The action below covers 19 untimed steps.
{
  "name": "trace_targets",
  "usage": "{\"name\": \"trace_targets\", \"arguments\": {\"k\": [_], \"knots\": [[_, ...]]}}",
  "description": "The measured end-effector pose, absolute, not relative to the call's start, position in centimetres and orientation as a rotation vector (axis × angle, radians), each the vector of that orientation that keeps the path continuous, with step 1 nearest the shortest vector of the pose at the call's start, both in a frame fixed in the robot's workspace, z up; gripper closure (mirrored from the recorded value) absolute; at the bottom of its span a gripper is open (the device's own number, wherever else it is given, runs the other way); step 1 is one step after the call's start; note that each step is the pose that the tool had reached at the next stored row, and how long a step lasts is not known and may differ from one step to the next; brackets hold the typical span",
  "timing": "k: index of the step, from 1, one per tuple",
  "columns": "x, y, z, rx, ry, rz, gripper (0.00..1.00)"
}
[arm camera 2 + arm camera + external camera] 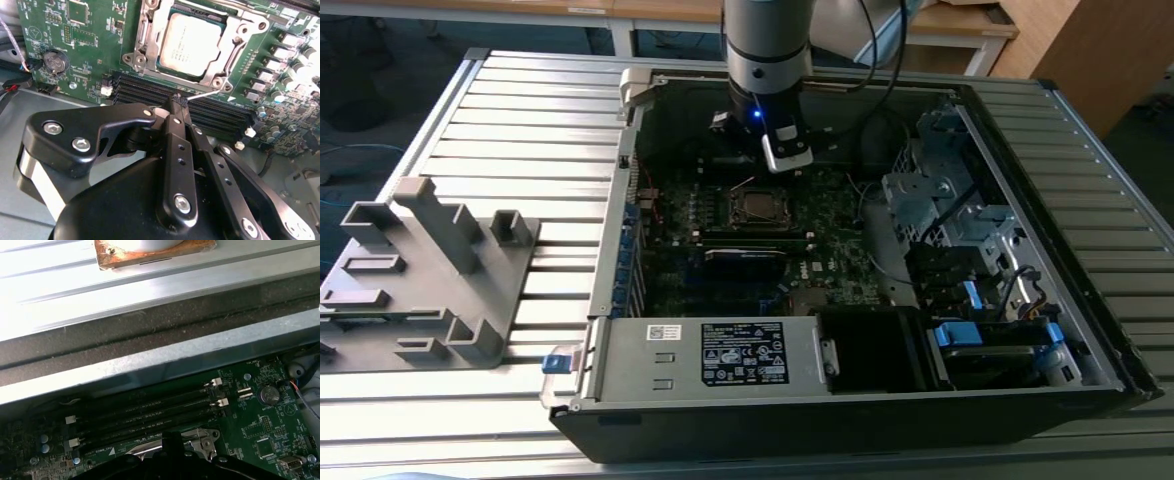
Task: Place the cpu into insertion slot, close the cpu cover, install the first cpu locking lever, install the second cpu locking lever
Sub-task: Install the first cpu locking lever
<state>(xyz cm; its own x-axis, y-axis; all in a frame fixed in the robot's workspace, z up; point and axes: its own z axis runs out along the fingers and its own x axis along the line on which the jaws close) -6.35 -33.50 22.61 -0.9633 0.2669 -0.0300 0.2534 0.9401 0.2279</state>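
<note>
Pale grey square cpu inside silvery cpu cover frame; jaws closed together, empty.

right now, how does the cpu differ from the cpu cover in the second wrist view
The cpu is a solid pale grey plate; the cpu cover is a silvery frame with an open window. The cpu sits inside that window; the cpu cover rings it. Both lie flat on the motherboard.

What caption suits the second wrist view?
Shut pincer above the memory slots, beside the socket where the cpu lies framed by the lowered cpu cover.
</note>
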Motion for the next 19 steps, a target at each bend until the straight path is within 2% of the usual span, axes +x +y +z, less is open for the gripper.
{"name": "trace_targets", "arguments": {"k": [19], "knots": [[-6.39, -33.48, 22.15, 0.399, 2.998, 0.369, 0.9]]}}
